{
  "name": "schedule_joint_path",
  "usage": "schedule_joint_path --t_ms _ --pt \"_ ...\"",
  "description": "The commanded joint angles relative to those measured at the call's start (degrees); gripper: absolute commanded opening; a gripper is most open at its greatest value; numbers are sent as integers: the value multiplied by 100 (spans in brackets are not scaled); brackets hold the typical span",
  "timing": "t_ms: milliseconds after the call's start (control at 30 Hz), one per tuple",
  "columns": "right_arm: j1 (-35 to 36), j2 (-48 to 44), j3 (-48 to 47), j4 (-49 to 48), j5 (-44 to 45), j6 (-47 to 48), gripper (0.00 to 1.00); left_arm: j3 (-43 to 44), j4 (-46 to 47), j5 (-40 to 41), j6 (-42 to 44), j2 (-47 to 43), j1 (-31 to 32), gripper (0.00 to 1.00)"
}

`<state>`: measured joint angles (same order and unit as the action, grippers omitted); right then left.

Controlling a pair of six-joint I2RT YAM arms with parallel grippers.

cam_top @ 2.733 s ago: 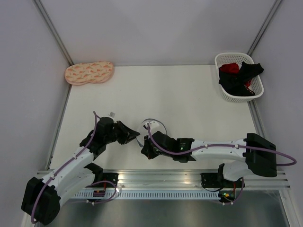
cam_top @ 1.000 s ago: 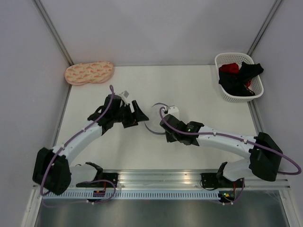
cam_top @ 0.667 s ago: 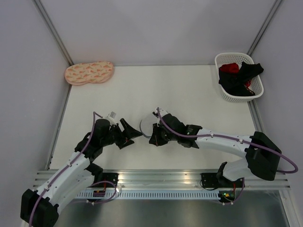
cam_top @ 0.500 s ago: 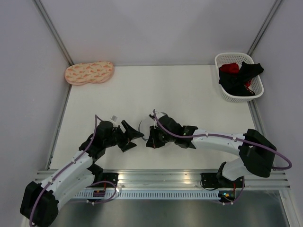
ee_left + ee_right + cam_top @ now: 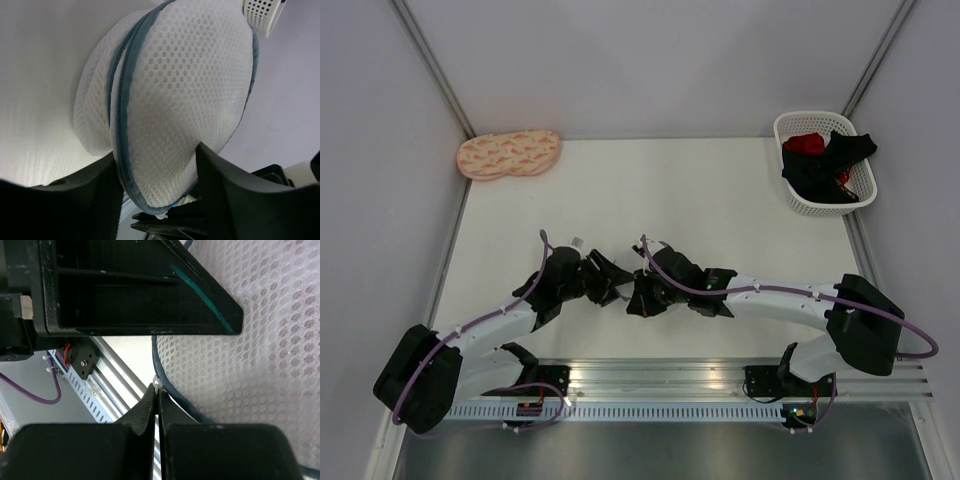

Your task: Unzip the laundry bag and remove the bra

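Leftward, the left arm has swung its tool in against the bag since half a second ago, and its fingers have narrowed. At the far left back corner of the desk (image 5: 720,200) lies a peach pad (image 5: 508,153), well apart from the arms. The left arm lies low and bent, elbow out to the left, forearm pointing right. The left tool (image 5: 613,283) is closing its fingers on the bag (image 5: 185,95), one finger on each side. The bag stands on edge, lifted off the desk, near the front rail at the middle. Its zip rim looks open along the part in view. What is inside cannot be told through the mesh. From the right, the right arm stretches long and low. The right tool (image 5: 638,298) is pinched tight on a small white tab (image 5: 156,385) at the bag's rim. Bare desk stretches behind both tools. In the far right corner sits a basket (image 5: 817,208) of black and red garments (image 5: 825,160).
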<state>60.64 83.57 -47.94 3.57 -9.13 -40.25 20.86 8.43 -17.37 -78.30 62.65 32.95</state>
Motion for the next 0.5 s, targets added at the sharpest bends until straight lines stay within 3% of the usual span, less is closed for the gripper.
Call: schedule_joint_path --t_ms 0,200,300,467 --pt "35 -245 -180 46 182 35 0 208 423 356 -98 -86 36 56" --pt "44 -289 -373 960 604 228 0 374 -25 760 280 -289 27 24" --pt "53 -280 -488 1661 911 316 0 558 -235 831 596 -236 10 16" --pt "35 -210 -742 2612 1834 395 0 962 -517 744 1352 10 -17 15"
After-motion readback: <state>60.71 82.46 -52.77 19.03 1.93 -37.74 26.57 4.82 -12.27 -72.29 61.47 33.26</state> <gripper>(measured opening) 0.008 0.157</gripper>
